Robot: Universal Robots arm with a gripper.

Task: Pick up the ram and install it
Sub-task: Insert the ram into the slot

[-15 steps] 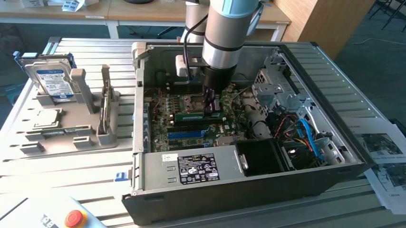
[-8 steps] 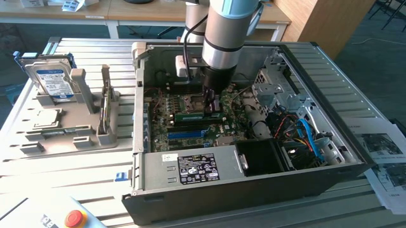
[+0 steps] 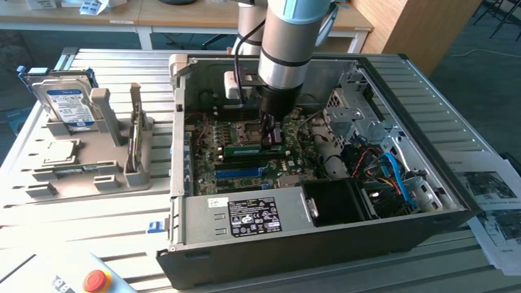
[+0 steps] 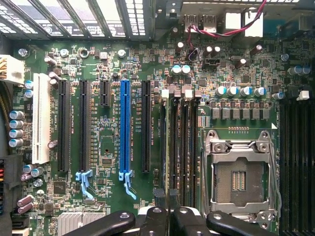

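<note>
The ram (image 3: 246, 148), a narrow green stick, stands on its long edge low over the motherboard inside the open computer case (image 3: 456, 201). My gripper (image 3: 273, 140) reaches straight down into the case and is shut on the ram's end at the exterior view's right. In the wrist view my black fingers (image 4: 152, 219) of the gripper (image 4: 169, 216) meet directly over the row of black memory slots (image 4: 184, 142), beside the empty silver processor socket (image 4: 241, 174).
A blue slot strip (image 4: 125, 130) and black expansion slots lie beside the memory slots. The power supply (image 3: 244, 217), blue cables (image 3: 395, 174) and drive cage (image 3: 362, 110) crowd the case. A grey holder (image 3: 106, 177) holds a hard drive (image 3: 65, 107) and a processor chip (image 3: 61, 152).
</note>
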